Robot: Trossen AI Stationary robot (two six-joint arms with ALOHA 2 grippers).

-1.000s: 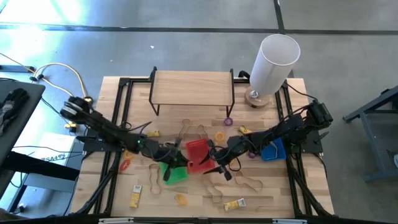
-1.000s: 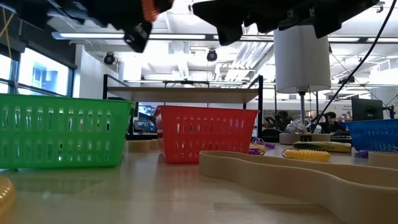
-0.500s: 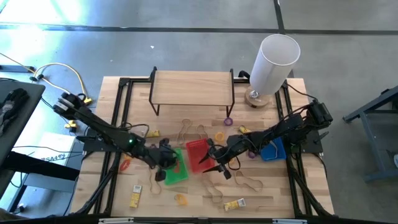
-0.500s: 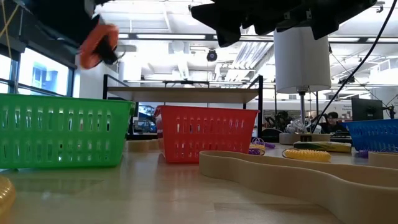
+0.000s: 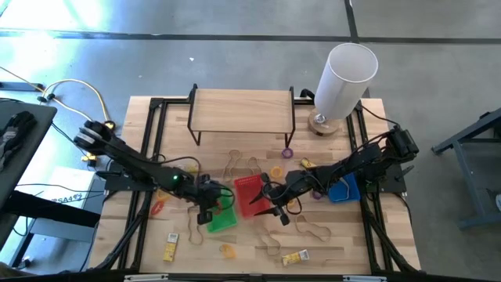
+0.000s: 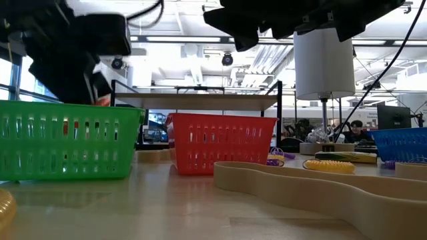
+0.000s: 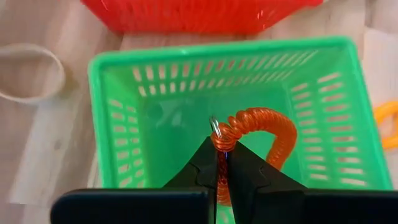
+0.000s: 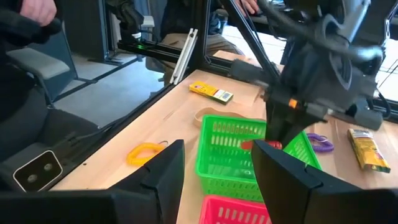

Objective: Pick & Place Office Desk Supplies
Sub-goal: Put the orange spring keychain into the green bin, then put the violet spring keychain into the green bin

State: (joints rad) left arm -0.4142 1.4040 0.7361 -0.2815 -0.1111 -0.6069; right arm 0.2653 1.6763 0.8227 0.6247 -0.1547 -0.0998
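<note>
Since a second ago left gripper [image 7: 222, 163] has swung from over the red basket [image 5: 249, 196] to the green basket [image 5: 220, 213] and dropped low into it; right arm unchanged. Left arm reaches in from the table's left edge, forearm slanting toward centre, wrist pitched down over the green basket. Its fingers [image 7: 202, 168] are pressed together, pinching one end of an orange coil cord [image 7: 261, 127] next to a small metal ring. Coil arcs away from the fingertips and curls down inside the green basket, above its floor; cannot tell if the far end touches the bottom. Low view: orange shows through the green basket's slats [image 6: 67, 127], dark wrist just above the rim.

Right gripper [image 5: 275, 205] hovers over the red basket's right part, arm stretched in from the right edge over the blue basket [image 5: 343, 190]. Its jaws stand partly spread, nothing between them; right wrist view looks across at the left arm over the green basket.

Loose items on the table: tan rubber-band loops [image 5: 313, 229] in front of the right gripper, yellow-white packet [image 5: 295, 257] near the front edge, another packet [image 5: 171, 246] front left, orange ring [image 5: 276, 171] and purple ring [image 5: 287, 152] farther back. Wooden shelf [image 5: 241, 110] and white cylinder [image 5: 342, 78] at the far side.
</note>
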